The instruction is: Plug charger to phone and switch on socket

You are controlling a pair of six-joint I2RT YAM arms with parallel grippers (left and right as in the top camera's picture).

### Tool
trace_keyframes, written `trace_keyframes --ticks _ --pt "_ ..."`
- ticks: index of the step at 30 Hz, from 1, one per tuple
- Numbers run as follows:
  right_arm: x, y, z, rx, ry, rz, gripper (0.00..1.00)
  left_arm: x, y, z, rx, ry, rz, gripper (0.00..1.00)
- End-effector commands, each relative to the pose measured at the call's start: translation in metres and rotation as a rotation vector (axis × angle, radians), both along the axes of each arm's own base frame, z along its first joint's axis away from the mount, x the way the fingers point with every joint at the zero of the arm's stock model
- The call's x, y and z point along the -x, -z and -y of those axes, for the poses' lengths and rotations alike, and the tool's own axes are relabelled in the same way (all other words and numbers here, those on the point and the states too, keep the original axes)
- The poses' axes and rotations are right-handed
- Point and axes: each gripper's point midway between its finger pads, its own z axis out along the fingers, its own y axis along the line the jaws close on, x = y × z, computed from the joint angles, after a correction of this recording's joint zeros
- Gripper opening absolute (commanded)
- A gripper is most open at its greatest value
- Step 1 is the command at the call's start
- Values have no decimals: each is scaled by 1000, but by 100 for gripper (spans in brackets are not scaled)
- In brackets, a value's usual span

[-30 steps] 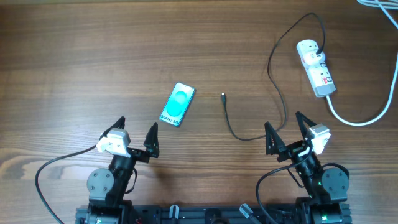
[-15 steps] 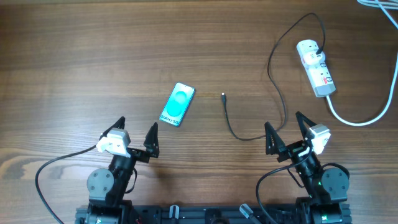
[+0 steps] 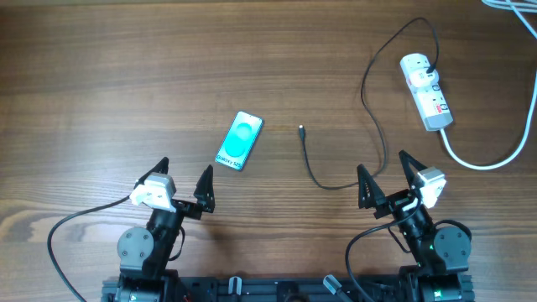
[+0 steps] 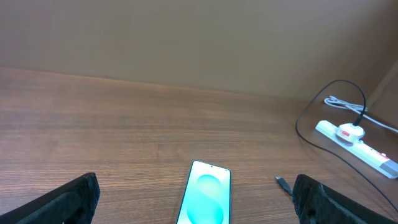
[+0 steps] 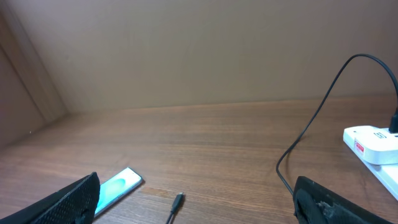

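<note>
Charger plug (image 3: 301, 129): loose on counter (image 3: 126, 67), between phone (image 3: 239, 141) and socket (image 3: 426, 92), touching neither. Left fingers (image 3: 205, 189), right fingers (image 3: 364, 186): spread wide, holding nothing. Pinch just behind tip with right, keep plug level; phone port end unclear.

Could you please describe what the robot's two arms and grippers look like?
Both are black with round joint housings. The left gripper and right gripper each carry two pointed, tapering black fingers and a white block at the wrist. A thin black cable loops out beside the left arm; another curls by the right arm.
</note>
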Motion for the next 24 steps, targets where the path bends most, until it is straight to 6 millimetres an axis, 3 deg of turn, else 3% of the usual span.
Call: trace_keyframes --ticks 1,24 --pt "1 -2 -2 -13 -11 6 100 0 3 -1 7 -6 -6 100" --pt "1 -3 -2 -12 -10 11 100 0 3 -1 7 -6 -4 100"
